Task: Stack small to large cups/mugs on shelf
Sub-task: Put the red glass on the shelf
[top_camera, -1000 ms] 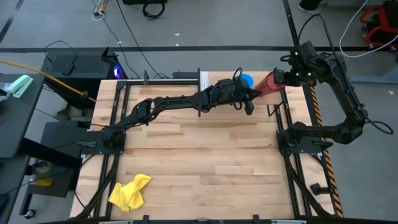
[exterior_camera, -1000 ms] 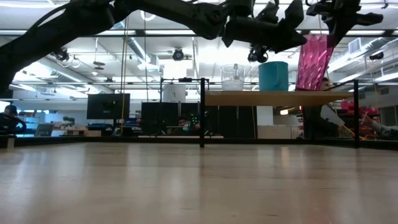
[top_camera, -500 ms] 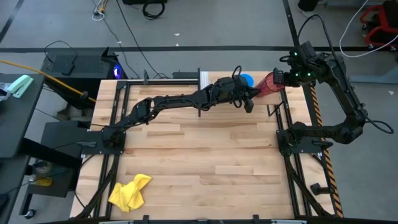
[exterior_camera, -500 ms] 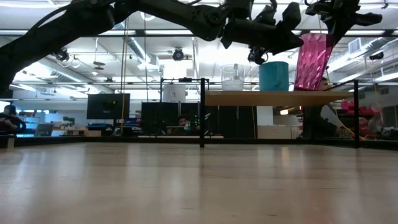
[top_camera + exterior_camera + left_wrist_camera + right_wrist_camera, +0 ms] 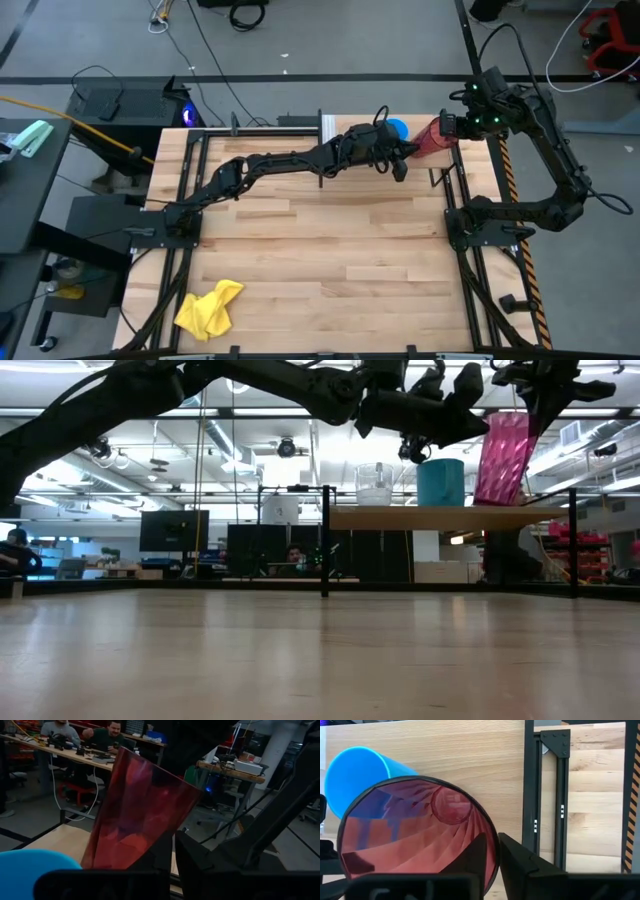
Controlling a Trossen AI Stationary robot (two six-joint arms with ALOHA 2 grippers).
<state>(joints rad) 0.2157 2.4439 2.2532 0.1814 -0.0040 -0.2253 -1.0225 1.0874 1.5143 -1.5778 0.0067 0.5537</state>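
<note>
High view: left arm is reaching across the surface (image 5: 320,250) to the shelf (image 5: 430,518) at the far edge; right arm is bending in from the right side.
Shelf: it is carrying three vessels in a row in the low view: clear cup (image 5: 374,485), blue mug (image 5: 440,482), red tumbler (image 5: 503,458).
Tumbler: it is standing at the shelf's right end, leaning slightly, just beside the mug.
Right hand (image 5: 490,855): it is sitting at the tumbler's rim, one finger inside the mouth and one outside; whether it is gripping or letting go cannot be told.
Left hand (image 5: 400,160): it is hovering above the mug, just beside the tumbler; its fingers are together, holding nothing.
Cloth (image 5: 208,307): yellow, it is lying crumpled at the near left corner of the surface, well apart from the shelf.
Background: people are sitting at a bench in the left wrist view.
</note>
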